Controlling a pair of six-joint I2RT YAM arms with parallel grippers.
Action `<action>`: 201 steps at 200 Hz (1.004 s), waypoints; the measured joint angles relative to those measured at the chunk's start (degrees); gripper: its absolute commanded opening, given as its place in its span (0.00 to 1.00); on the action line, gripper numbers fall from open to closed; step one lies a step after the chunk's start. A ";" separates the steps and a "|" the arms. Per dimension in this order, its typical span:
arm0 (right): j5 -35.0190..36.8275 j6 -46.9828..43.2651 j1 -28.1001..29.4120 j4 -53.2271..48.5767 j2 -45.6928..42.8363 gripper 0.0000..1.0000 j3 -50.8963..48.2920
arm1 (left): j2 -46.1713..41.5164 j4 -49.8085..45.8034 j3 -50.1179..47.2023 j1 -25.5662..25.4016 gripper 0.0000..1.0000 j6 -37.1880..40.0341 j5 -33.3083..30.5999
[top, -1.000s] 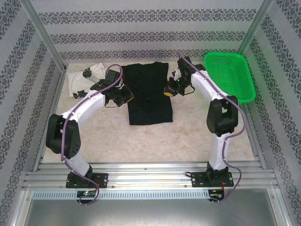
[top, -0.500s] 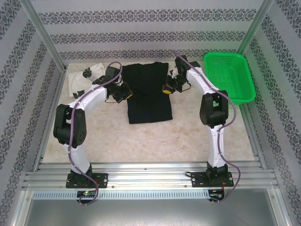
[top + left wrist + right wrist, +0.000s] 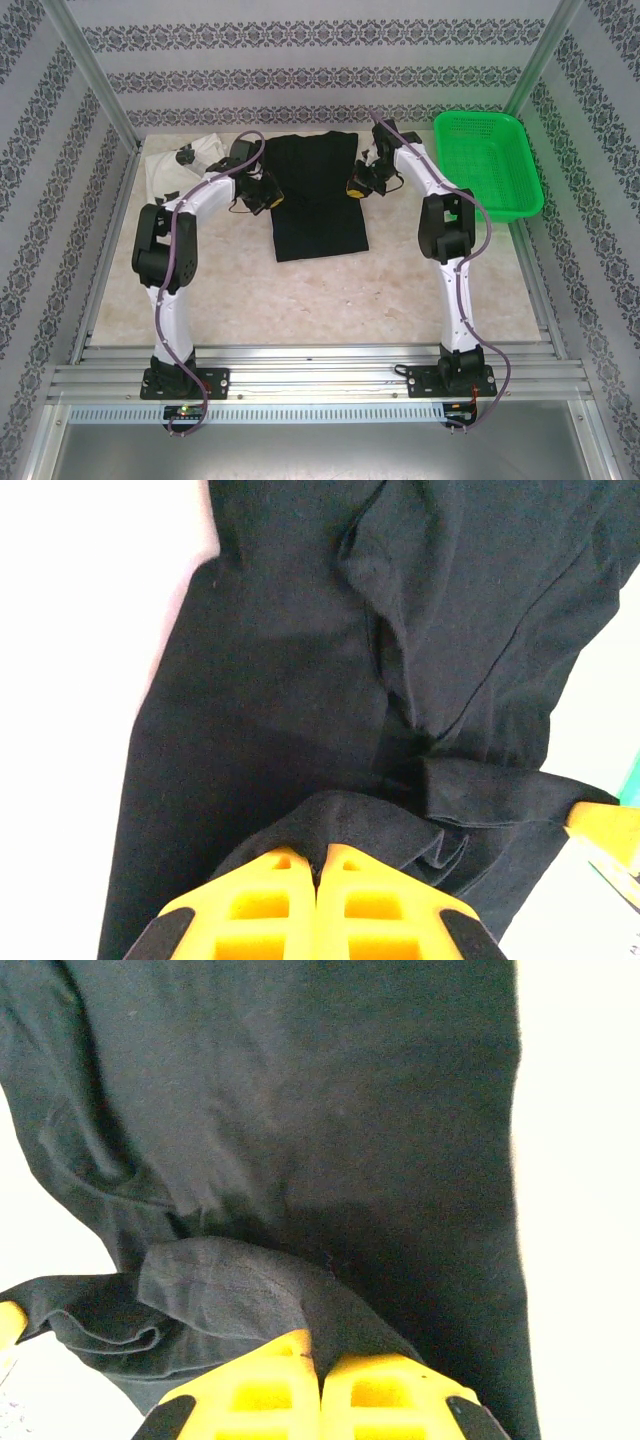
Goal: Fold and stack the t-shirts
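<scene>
Left wrist: left claw (image 3: 318, 860) clamps black t-shirt (image 3: 270, 710); right claw (image 3: 318, 1352) likewise.

Two t-shirts on the table (image 3: 330, 290): one black tee (image 3: 318, 215) at 12 o'clock, one white tee (image 3: 178, 165) with black marks at 10. One green basket (image 3: 490, 165) at 2 o'clock. Two arms, two hands: left hand (image 3: 264, 194), right hand (image 3: 357, 189).

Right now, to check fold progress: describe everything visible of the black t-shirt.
The black t-shirt is plain, soft matte cloth, lying mostly flat as a long rectangle on the pale table. Both side edges are bunched and pinched: the left gripper is shut on one, the right gripper on the other.
</scene>
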 measured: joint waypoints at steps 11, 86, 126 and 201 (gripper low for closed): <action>-0.87 1.29 -0.11 1.18 1.14 0.15 0.13 | 0.96 0.44 0.50 0.31 0.10 -0.15 0.37; -7.63 11.89 -2.82 13.62 4.04 0.36 2.54 | 2.03 3.08 6.78 1.70 0.57 -2.01 1.62; -7.96 12.31 -4.74 16.59 0.96 0.40 0.63 | 0.02 2.91 7.98 2.75 0.66 -1.36 0.79; -7.17 3.04 -5.66 17.81 -25.99 0.58 -30.01 | -22.60 -3.34 -8.41 -0.39 0.76 5.66 -3.06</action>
